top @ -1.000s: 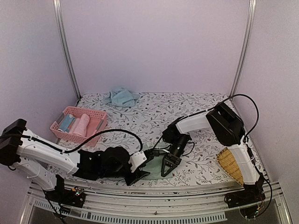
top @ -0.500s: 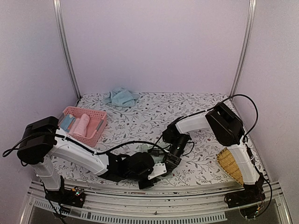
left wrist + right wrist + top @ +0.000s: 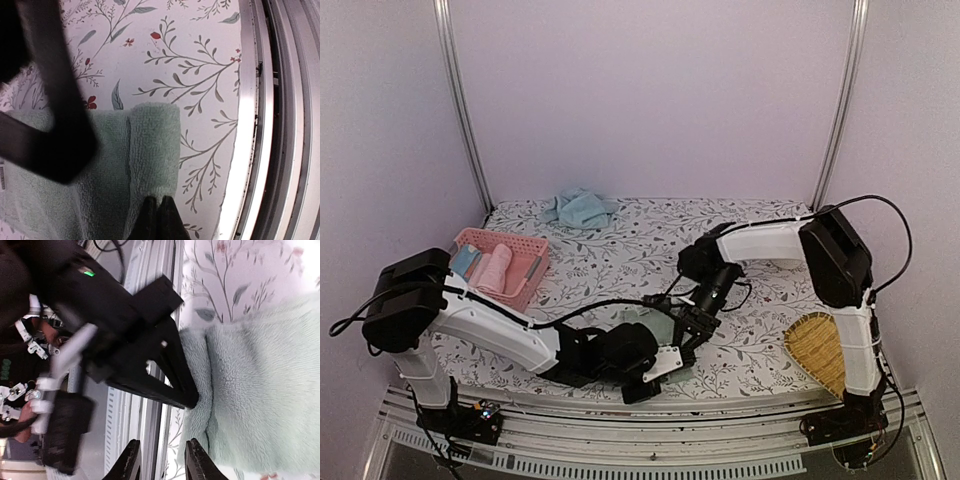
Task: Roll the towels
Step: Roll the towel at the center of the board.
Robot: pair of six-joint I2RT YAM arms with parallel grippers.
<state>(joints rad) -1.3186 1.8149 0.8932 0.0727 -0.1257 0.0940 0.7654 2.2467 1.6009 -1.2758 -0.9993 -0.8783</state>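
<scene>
Sage-green terry job in hand: starting the roll on the sage green towel (image 3: 652, 326), flat at front-centre by the near rail (image 3: 255, 125), front edge doubled over once. Left gripper (image 3: 159, 220) pinched fully shut on that folded edge. Right gripper (image 3: 162, 460) part-open, nothing between the jaws, hovering over the same fold just beside the left one. Next, probably: close right on the fold, then turn both over together away from the rail, keeping the roll tight and even. Count: 2 loose towels (this one, plus light blue towel (image 3: 580, 208) crumpled at the far edge, well apart); 1 pink basket (image 3: 525, 290) with a pink roll (image 3: 495, 268) and something blue inside; 1 woven tray (image 3: 815, 350)
</scene>
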